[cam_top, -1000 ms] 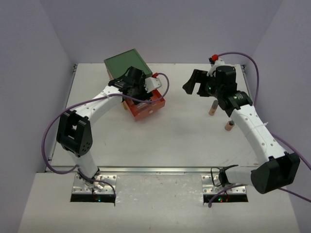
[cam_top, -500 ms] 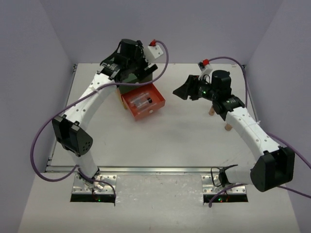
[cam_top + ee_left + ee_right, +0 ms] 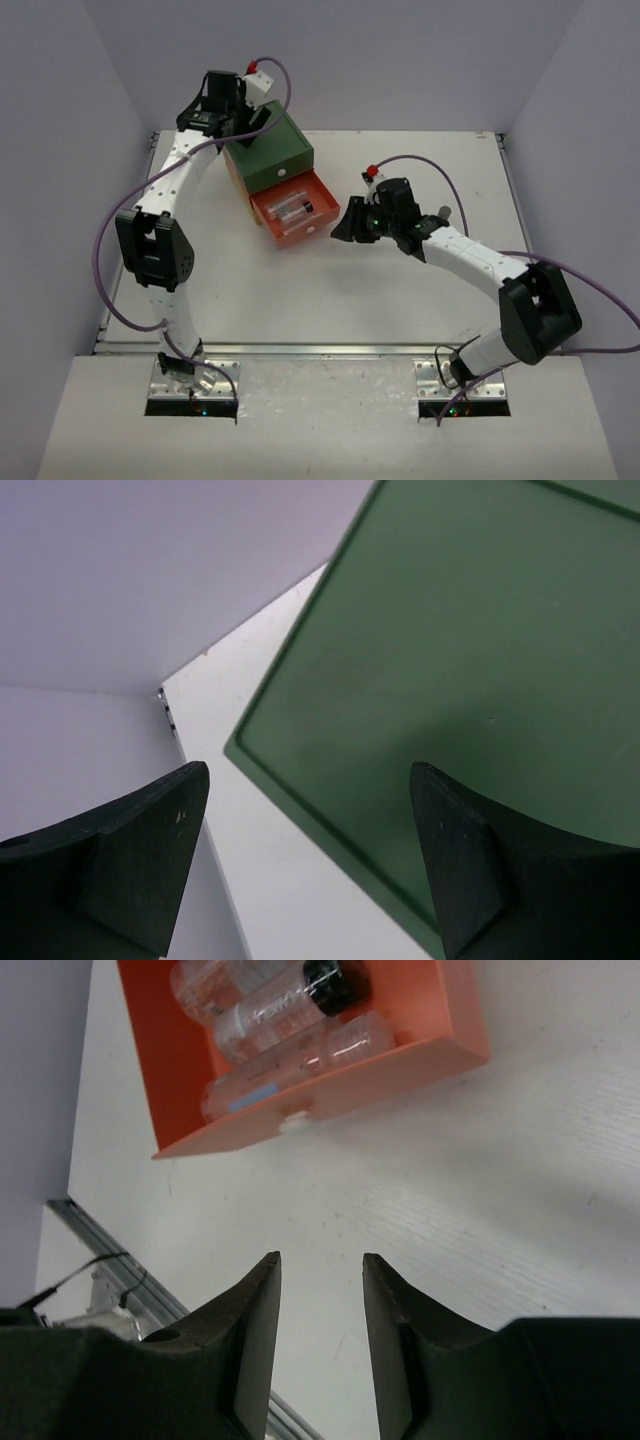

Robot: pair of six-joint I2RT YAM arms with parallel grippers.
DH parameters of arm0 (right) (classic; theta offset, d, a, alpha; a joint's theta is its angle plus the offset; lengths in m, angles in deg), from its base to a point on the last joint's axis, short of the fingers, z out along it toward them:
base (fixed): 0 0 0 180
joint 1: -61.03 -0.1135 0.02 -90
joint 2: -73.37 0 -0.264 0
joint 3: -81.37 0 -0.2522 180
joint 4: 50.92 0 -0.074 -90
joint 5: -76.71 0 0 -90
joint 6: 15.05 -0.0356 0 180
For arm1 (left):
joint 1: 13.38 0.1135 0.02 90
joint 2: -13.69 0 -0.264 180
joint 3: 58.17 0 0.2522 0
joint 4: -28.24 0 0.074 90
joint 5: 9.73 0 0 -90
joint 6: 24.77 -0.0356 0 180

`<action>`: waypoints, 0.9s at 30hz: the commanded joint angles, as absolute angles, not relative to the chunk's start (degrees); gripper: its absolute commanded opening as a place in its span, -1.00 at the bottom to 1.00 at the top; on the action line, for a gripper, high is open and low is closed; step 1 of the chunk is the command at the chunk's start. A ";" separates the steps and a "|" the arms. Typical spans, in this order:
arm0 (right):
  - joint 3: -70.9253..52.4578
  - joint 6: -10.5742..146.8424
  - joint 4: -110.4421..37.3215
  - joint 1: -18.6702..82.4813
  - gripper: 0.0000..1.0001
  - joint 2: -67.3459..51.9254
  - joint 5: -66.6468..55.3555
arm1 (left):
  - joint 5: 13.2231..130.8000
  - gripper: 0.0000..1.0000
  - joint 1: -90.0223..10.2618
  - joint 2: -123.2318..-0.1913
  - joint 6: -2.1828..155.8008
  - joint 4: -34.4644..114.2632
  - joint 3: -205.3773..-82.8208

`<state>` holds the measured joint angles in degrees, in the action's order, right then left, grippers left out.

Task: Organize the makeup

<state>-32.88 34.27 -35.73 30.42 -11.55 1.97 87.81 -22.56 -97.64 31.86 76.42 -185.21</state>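
Across the white table (image 3: 400, 300), the biggest thing is the green-topped drawer box (image 3: 275, 150) at the far left, with its orange drawer (image 3: 304, 228) pulled out toward the middle. Both arms reach in from the near edge. The left gripper (image 3: 305, 815) hangs above the box's far-left corner with its fingers spread wide and nothing between them. The right gripper (image 3: 320, 1265) sits low over bare table just off the drawer's front, its fingers drawn narrow with only a slim gap, and it holds nothing either. Most of the makeup visible here lies inside that drawer: clear bottles (image 3: 275, 1020) lying on their sides and packed against each other, one with a black cap (image 3: 333, 982). A small pale knob (image 3: 292, 1120) sticks out of the drawer's front wall. The likely next move is pushing the drawer shut, and that is where trouble could start. The left hand is off the box, so nothing braces it, and a hard shove could slide the whole box back instead of closing the drawer. A push off to one side of the knob could skew the drawer and jam it. The loose bottles could also roll and knock together
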 commanded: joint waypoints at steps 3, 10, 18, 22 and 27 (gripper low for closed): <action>-34.05 22.69 -47.31 29.39 -0.30 -17.62 -2.64 | 90.45 0.54 -22.87 -97.47 37.30 70.09 -181.53; -27.57 19.15 -48.97 29.39 -0.33 -26.61 -0.85 | 90.82 0.51 -22.87 -95.83 38.21 67.40 -174.23; -20.71 18.54 -49.83 29.39 -0.35 -32.98 -0.28 | 89.63 0.49 -22.89 -94.03 40.79 63.42 -163.95; -19.08 17.52 -50.12 29.39 -0.35 -34.51 -0.86 | 88.99 0.47 -22.87 -93.71 40.63 62.59 -161.99; -16.91 15.98 -52.06 29.39 -0.37 -35.71 -2.50 | 87.89 0.46 -22.87 -93.67 39.79 61.98 -160.51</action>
<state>-22.02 18.15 -46.03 29.55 -34.85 0.33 89.65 -22.81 -91.80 40.15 52.71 -164.60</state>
